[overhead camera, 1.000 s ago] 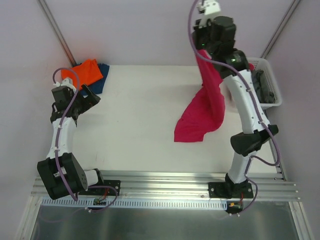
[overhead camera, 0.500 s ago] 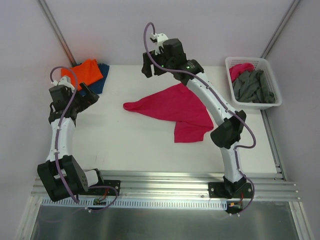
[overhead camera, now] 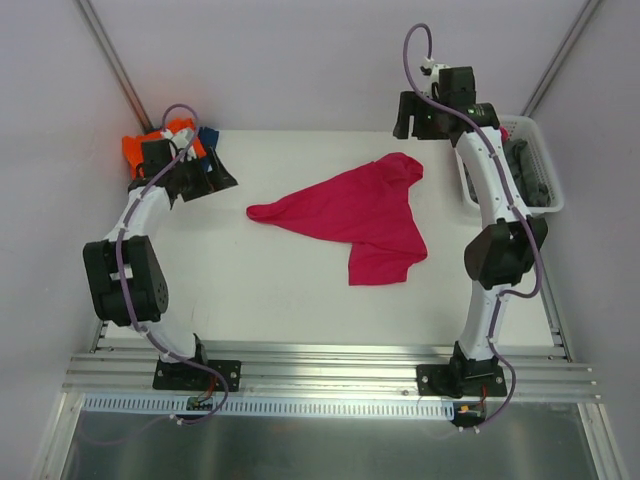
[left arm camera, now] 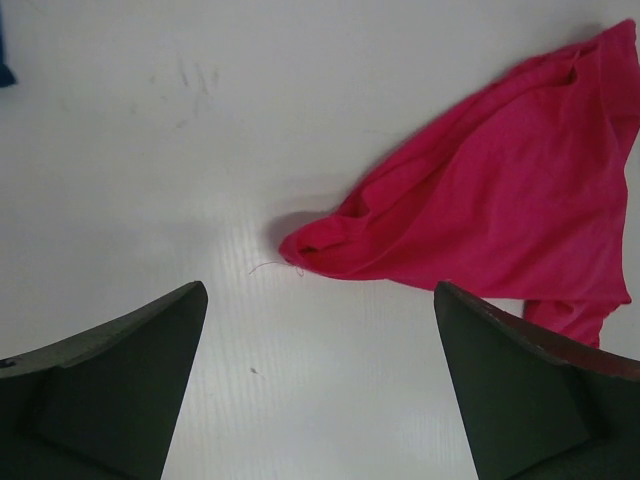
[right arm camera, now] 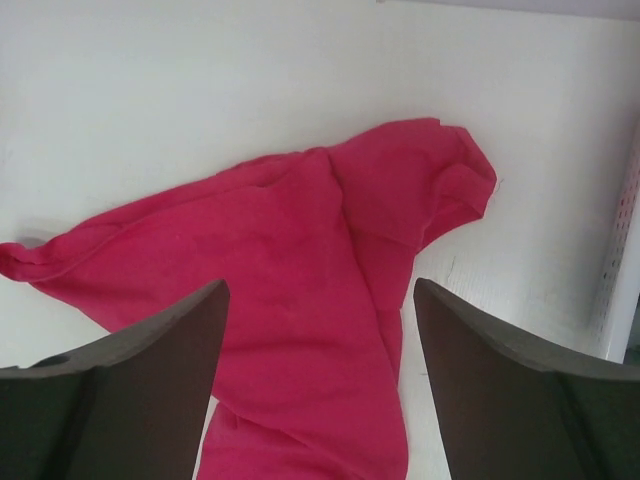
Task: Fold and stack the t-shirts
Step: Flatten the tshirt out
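A magenta-pink t-shirt (overhead camera: 350,215) lies loosely spread and rumpled in the middle of the table, one corner pointing left. In the left wrist view the pink shirt (left arm camera: 500,210) lies ahead and to the right; in the right wrist view the pink shirt (right arm camera: 300,270) lies right below. My right gripper (overhead camera: 415,115) hangs open above the shirt's far right end, and this gripper (right arm camera: 320,285) holds nothing. My left gripper (overhead camera: 205,175) is open at the back left, and over bare table this gripper (left arm camera: 318,290) stands short of the shirt's left corner. An orange t-shirt (overhead camera: 135,150) and a dark blue t-shirt (overhead camera: 208,135) lie behind the left arm.
A white lattice basket (overhead camera: 545,205) stands at the back right with grey cloth (overhead camera: 528,170) in it. The basket's edge (right arm camera: 625,250) shows at the right of the right wrist view. Metal rails run along the near edge.
My right gripper opened and let the pink shirt drop; it swept left over the table, then swung back right. The shirt now lies flat. My left arm reached to the back.
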You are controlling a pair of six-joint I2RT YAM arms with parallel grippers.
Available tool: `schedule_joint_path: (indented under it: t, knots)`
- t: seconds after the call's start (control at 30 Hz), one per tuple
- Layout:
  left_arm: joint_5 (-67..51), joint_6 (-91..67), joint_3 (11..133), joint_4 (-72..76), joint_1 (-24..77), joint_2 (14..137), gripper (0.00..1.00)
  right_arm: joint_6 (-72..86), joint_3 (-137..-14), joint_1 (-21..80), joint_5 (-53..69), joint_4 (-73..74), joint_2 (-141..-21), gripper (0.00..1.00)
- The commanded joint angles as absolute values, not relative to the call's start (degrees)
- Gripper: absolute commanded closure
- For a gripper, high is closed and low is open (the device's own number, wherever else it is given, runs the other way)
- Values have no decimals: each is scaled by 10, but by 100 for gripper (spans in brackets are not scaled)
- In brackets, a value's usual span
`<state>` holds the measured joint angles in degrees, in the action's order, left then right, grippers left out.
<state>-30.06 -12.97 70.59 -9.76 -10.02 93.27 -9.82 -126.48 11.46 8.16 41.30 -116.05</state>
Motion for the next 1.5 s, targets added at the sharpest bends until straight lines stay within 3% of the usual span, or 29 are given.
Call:
schedule_joint_path:
  t: [0.0,0.23,0.43,0.87,1.47]
  knots:
    - [-350,-117,725,-106,-74,983,1,-105,-1252,125,98,438,-1128,21]
    - [-408,-94,852,-140,-38,1124,1,-130,-1241,125,88,459,-1117,21]
    - [-421,-77,924,-168,-23,1168,1,-116,-1180,127,128,473,-1162,25]
    - [-450,-127,893,-168,-26,1094,1,-134,-1292,156,144,459,-1321,42]
    - [-426,-130,823,-167,-20,991,1,-150,-1373,112,98,419,-1431,40]
